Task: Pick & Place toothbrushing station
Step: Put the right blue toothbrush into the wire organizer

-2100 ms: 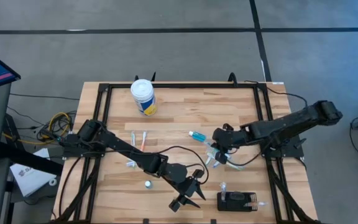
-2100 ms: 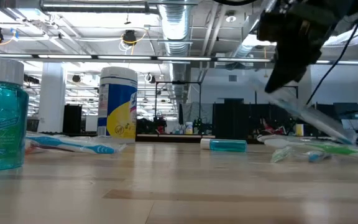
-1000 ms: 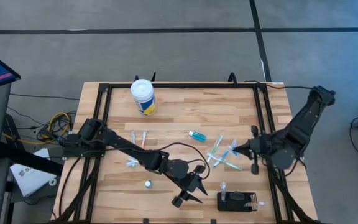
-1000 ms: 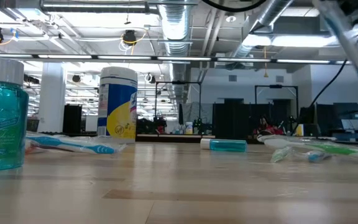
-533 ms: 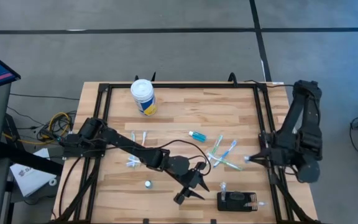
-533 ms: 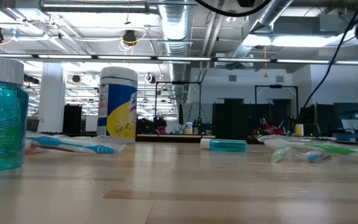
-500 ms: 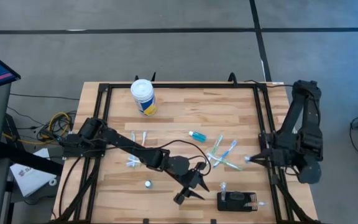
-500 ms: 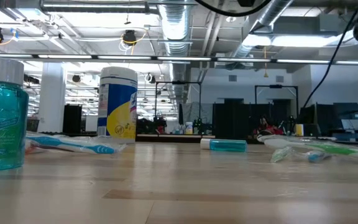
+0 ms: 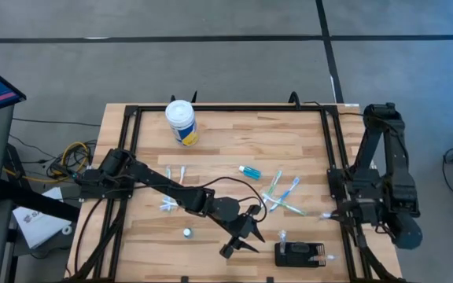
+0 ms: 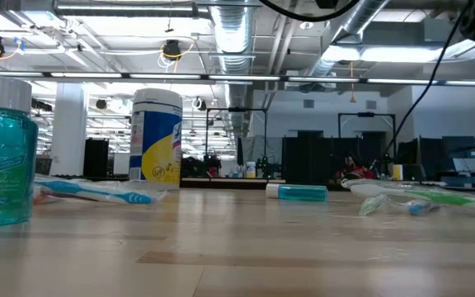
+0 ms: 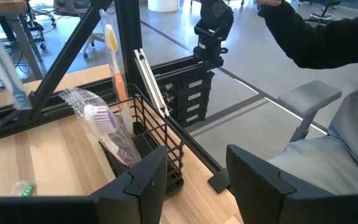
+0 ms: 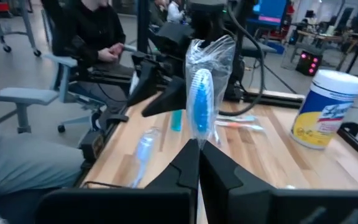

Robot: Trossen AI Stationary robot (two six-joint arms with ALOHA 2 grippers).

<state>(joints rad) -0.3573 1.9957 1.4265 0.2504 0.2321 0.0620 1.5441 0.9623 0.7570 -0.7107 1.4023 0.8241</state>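
high: overhead, straight down | low: table-level, facing room | wrists: close, forward | shared: tub (image 9: 182,123)

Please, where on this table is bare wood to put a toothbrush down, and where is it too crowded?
Bare wood lies between the wipes tub and the table's right frame rail, along the far edge. Another patch lies at the near left corner, beside the small cap. It is crowded around the toothbrush pile, the toothbrush holder and the left end effector.

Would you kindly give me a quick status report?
Left gripper open, beside toothbrushing station. Right gripper shut on wrapped blue toothbrush, at table's right edge. Nothing blocking the station.
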